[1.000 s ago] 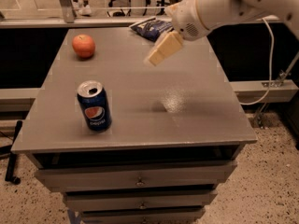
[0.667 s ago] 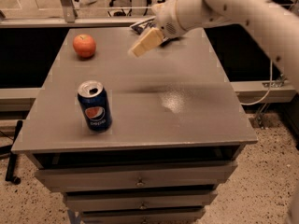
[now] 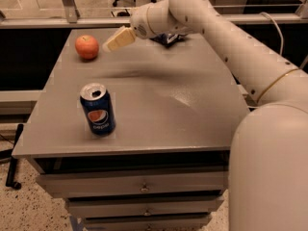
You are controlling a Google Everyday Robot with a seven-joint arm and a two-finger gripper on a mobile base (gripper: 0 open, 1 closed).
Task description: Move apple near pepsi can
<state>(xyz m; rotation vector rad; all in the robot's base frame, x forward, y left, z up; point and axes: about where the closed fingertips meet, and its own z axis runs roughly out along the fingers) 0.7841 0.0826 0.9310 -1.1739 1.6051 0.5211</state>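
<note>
The apple [image 3: 87, 46], small, round and orange-red, sits at the far left of the grey table top [image 3: 159, 105]. The pepsi can [image 3: 97, 109], dark blue with a silver top and the globe logo, stands upright near the front left. My gripper [image 3: 115, 41], with cream-coloured fingers, hangs above the table just right of the apple, apart from it. The white arm reaches in from the right.
A blue-and-white snack bag [image 3: 167, 37] lies at the back of the table, mostly hidden behind the arm. The table is a cabinet with drawers [image 3: 139, 186] below. The robot's white body [image 3: 272, 167] fills the lower right.
My gripper has swung left across the back of the table, from near the bag to beside the apple. The apple and can have not moved.
</note>
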